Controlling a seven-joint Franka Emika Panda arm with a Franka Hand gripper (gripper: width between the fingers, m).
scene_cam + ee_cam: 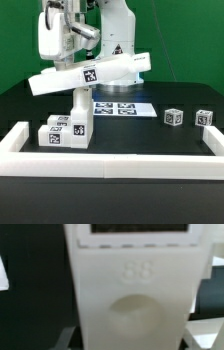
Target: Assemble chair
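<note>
The glossy white robot arm (pixel 112 22) has rounded housings, dark joint seams, a black marking (pixel 118 47) above the pincer (pixel 70 68).

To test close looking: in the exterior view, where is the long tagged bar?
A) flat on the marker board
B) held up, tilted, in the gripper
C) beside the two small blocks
B: the long tagged bar slants in the air, clamped in the gripper.

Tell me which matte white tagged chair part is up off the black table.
The long flat white panel, held tilted by the gripper; the small white cubes and white block cluster rest on the black table.
</note>
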